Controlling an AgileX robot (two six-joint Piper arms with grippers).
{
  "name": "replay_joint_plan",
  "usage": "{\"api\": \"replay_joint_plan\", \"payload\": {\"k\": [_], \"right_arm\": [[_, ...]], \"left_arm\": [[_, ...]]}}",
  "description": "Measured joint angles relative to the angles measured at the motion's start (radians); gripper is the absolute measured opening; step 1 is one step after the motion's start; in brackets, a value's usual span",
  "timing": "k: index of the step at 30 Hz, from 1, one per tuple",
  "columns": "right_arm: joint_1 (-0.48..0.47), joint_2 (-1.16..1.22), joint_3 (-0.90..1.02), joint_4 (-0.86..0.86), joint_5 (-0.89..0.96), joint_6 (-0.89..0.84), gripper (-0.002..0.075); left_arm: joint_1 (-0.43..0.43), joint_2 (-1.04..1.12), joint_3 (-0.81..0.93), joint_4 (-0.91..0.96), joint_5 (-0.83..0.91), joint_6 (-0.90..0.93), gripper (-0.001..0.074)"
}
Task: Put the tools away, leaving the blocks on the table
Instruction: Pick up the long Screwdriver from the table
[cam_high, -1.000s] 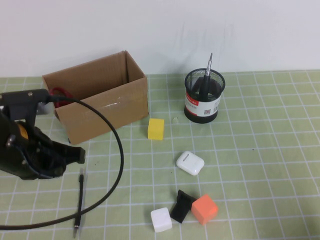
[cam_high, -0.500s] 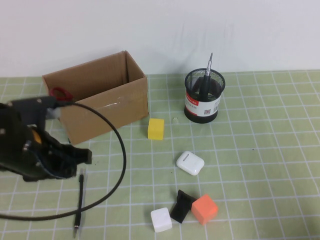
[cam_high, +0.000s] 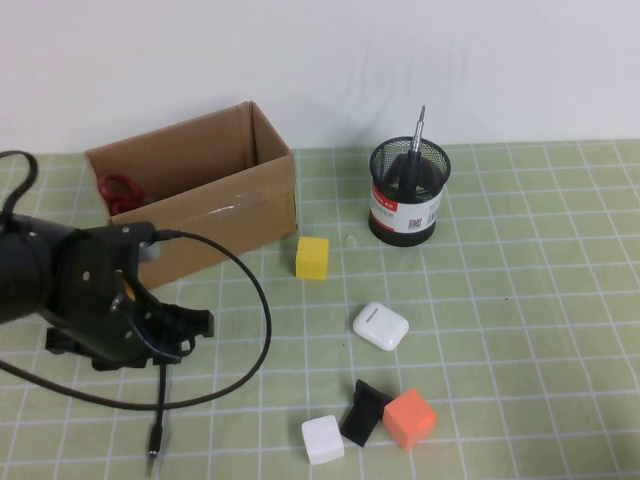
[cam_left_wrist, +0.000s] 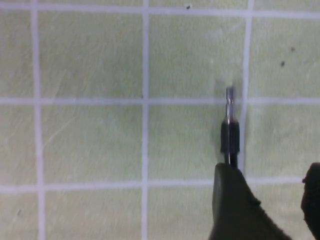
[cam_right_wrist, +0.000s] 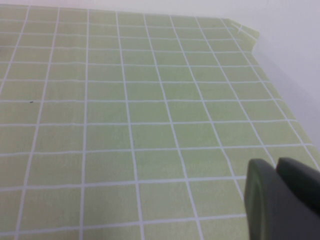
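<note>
**Black rod being lined up by the left gripper**

Black and slim, the pen-like rod (cam_left_wrist: 230, 131) is lying on the green gridded surface (cam_high: 520, 300), the left gripper (cam_left_wrist: 265, 200) poised above with jaws apart, empty. Scissors (cam_high: 120, 190) are boxed in cardboard (cam_high: 220, 190); the screwdriver (cam_high: 415, 140) is cupped. Blocks (cam_high: 311, 257) are left out. The right gripper (cam_right_wrist: 280, 200) is closed, empty.

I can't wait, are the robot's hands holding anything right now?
Left gripper: open, above the black rod lying on the table, holding nothing.
Right gripper: over bare mat, holding nothing.
</note>
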Motion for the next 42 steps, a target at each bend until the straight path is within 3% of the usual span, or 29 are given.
{"api": "replay_joint_plan", "payload": {"k": [20, 31, 42], "right_arm": [[0.0, 0.0, 0.0, -0.002, 0.0, 0.0, -0.0011], [0.0, 0.0, 0.0, -0.002, 0.0, 0.0, -0.0011], [0.0, 0.0, 0.0, -0.002, 0.0, 0.0, -0.0011]], "left_arm": [[0.0, 0.111, -0.002, 0.023, -0.152, -0.06, 0.0255], [0.004, 0.119, -0.004, 0.036, -0.145, -0.067, 0.0034], [0.004, 0.119, -0.006, 0.036, -0.145, -0.069, 0.0022]]}}
